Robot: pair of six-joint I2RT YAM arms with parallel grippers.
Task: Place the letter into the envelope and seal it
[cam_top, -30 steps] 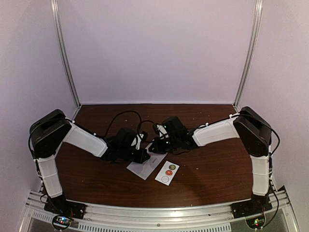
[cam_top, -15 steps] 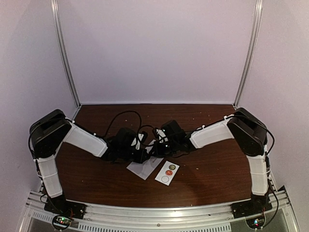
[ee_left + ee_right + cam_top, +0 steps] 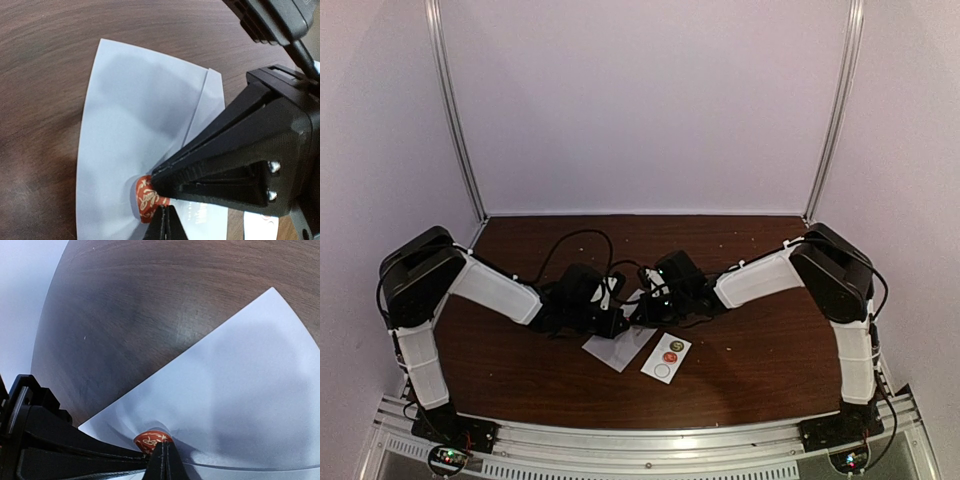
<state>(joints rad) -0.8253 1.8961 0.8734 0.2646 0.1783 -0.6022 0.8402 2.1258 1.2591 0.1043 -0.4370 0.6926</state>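
The pale grey envelope (image 3: pixel 620 348) lies flat on the brown table near its middle. It fills the left wrist view (image 3: pixel 130 125) and the right wrist view (image 3: pixel 240 405). A round red sticker with gold script (image 3: pixel 144 197) sits on the envelope, and the paper puckers around it (image 3: pixel 150 439). My left gripper (image 3: pixel 167 215) is shut, with its tip on the sticker's lower edge. My right gripper (image 3: pixel 162 452) is shut, with its tip on the sticker from the other side. The two tips meet over the envelope (image 3: pixel 628 318). The letter is not in view.
A small white strip of round stickers (image 3: pixel 666 358) lies just right of the envelope; it holds a gold one, a red one and a blank circle. Black cables loop behind both grippers. Pale walls enclose the table on three sides.
My right gripper has moved slightly down until its tip meets the left gripper's tip over the envelope. The left arm has stayed in place.
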